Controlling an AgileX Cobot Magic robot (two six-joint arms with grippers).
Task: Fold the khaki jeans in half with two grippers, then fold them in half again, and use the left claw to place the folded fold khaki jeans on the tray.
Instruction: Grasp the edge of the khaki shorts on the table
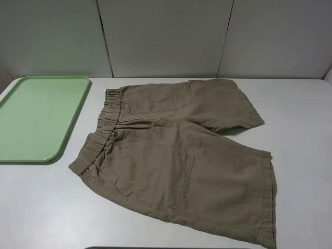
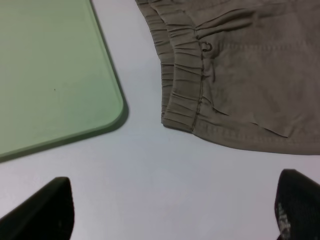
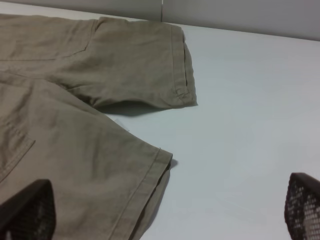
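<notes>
The khaki jeans [image 1: 176, 155] lie spread flat on the white table, elastic waistband toward the tray, both legs pointing right. The pale green tray [image 1: 36, 116] sits empty at the left. Neither arm shows in the exterior high view. In the left wrist view, my left gripper [image 2: 172, 210] hovers open over bare table, with the waistband corner [image 2: 182, 117] and the tray's corner [image 2: 112, 117] just ahead of it. In the right wrist view, my right gripper [image 3: 167, 210] is open too, one fingertip [image 3: 30, 210] over the near leg and the other over the table.
The white table [image 1: 301, 135] extends to the right of the jeans and in front of the tray. Grey wall panels [image 1: 166, 36] stand behind the table's far edge. A gap of bare table [image 2: 140, 75] separates the tray from the waistband.
</notes>
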